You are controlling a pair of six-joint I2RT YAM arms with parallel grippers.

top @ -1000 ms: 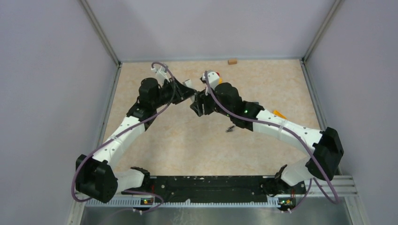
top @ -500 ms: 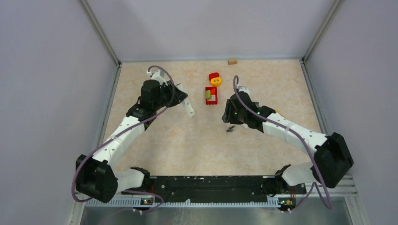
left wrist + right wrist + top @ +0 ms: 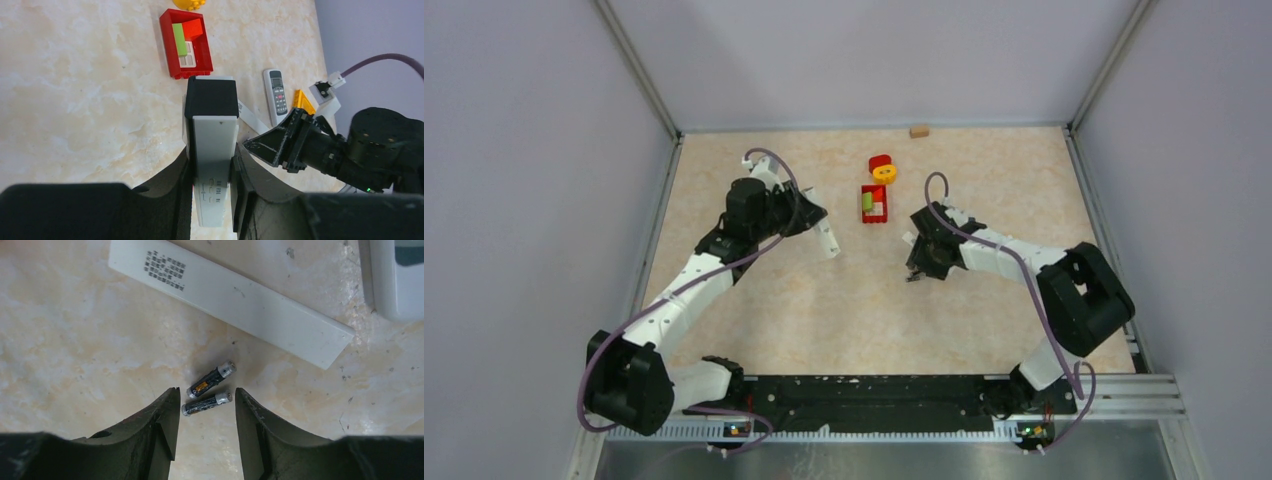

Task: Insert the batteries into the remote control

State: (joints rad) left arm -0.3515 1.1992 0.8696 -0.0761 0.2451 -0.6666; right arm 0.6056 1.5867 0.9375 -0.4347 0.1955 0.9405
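**A:** On the tabletop (image 3: 844, 320), seen from overhead, where are the batteries (image 3: 914, 276)?

**B:** Right of centre, lying loose, with the right end effector (image 3: 918, 262) directly over them. Well to the left, the left end effector (image 3: 809, 218) is clamped on the remote control (image 3: 827, 241). A red tray (image 3: 881, 212) sits farther back between the two arms, and a tan block (image 3: 918, 130) lies by the far wall.

**A:** And the left wrist camera?

**B:** Both fingers (image 3: 182, 172) press the long sides of the white remote, and its black end points toward the tray. A second, small remote (image 3: 276, 94) lies beyond, beside an orange wedge (image 3: 301, 101).

**A:** Right wrist?

**B:** The jaws stand partly apart and grip nothing. Two dark cells lie side by side, nearly parallel. The nearer one spans the gap between the fingertips (image 3: 167, 405). Whether the tips touch it, I can't tell from this angle. A long white strip (image 3: 230, 292) with printed text lies just beyond the cells.
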